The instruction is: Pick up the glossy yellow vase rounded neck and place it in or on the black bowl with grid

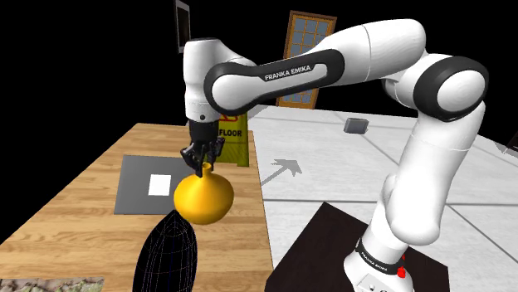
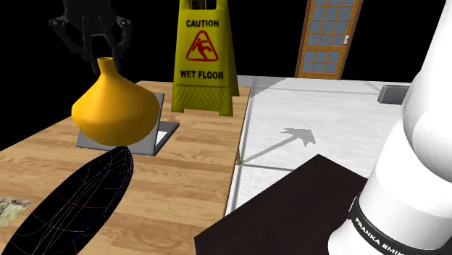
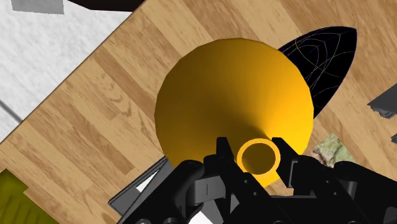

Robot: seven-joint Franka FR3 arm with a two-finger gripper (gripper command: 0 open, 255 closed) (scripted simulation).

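Shoulder view: the all-black two-finger gripper (image 1: 202, 163) is pinching the narrow neck of the glossy yellow round-bodied vase (image 1: 203, 197) at centre-left, its long axis standing upright. The black grid-lined bowl (image 1: 170, 253) is lying just below-left, near the bottom edge.

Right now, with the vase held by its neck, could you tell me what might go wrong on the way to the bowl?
1. The gripper clasps only the slim neck of the yellow vase, whose wide body bulges below; it might slip or swing.
2. The black bowl sits right beside the vase, so a low pass could knock it.
3. The vase body looks wide against the bowl, so it may sit unsteadily there.
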